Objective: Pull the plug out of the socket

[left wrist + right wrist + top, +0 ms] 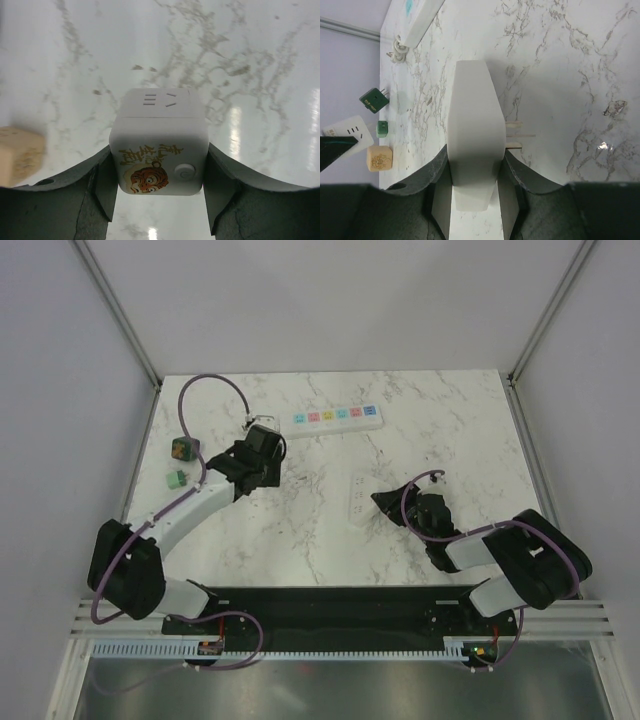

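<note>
The plug (183,449) lies loose at the tabletop's (300,555) left, well apart from the socket (338,417). We judge it light, rigid and slick, so grip flat opposite faces. Left end effector (159,184) pinches a white cube (159,135); right end effector (474,187) pinches a white block (472,120).

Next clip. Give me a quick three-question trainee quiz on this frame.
1. True or false: the plug is seated in the socket.
2. What does the left tool hold? A) a white cube with a tiger picture; B) the plug; C) nothing.
3. Fill in: the white block with metal prongs is clamped by the ____ tool.

Key: 1 false, the plug lies apart from the socket, off to its left. 2 A. 3 right; the right tool is shut on it.
</note>
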`<action>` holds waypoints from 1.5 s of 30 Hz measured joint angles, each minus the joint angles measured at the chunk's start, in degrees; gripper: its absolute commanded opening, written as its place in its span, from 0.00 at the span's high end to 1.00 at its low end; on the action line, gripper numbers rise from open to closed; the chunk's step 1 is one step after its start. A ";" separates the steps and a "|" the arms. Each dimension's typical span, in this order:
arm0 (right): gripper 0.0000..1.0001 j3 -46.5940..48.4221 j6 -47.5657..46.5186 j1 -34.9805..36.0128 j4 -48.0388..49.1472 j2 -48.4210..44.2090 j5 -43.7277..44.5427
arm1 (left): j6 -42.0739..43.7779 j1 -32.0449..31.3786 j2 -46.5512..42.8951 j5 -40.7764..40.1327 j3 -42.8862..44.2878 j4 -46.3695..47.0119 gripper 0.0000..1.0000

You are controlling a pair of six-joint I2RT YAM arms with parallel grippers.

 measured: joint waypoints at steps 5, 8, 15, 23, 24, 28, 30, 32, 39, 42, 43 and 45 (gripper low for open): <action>1.00 0.02 0.00 0.00 0.02 0.00 -0.02 | 10.38 6.51 1.18 -9.35 4.37 -0.15 0.98; 1.00 0.00 0.00 0.00 0.04 0.00 -0.02 | 16.94 9.88 4.81 -14.78 8.90 3.58 0.98; 1.00 0.02 -0.02 0.00 0.13 0.09 -0.02 | 27.36 13.84 22.03 -23.34 20.85 10.60 0.98; 1.00 0.00 -0.04 0.00 0.28 0.13 -0.04 | 40.94 17.90 42.99 -34.56 39.10 19.10 0.98; 1.00 0.00 -0.04 0.00 0.31 0.15 -0.04 | 42.36 18.25 44.92 -35.47 40.70 20.20 0.98; 1.00 0.00 -0.04 0.00 0.37 0.22 -0.07 | 45.83 19.32 49.86 -37.64 44.96 21.77 0.98; 1.00 0.00 -0.09 0.00 0.42 0.24 -0.09 | 47.19 19.71 52.22 -38.84 47.47 22.08 0.98; 1.00 0.02 -0.20 0.00 0.55 0.33 -0.07 | 47.84 20.06 53.55 -39.34 49.18 22.51 0.98; 1.00 0.02 -0.26 0.00 0.85 0.52 -0.07 | 50.18 21.22 58.03 -40.00 52.96 24.00 0.87; 1.00 0.02 -0.31 0.00 0.87 0.52 -0.09 | 50.23 21.81 59.98 -40.09 52.96 24.15 0.79; 1.00 0.02 -0.35 0.00 0.87 0.52 -0.07 | 50.23 22.16 60.85 -40.11 52.96 24.15 0.75; 1.00 0.02 -0.39 0.00 0.92 0.57 -0.09 | 50.18 22.67 61.88 -40.13 52.96 23.96 0.70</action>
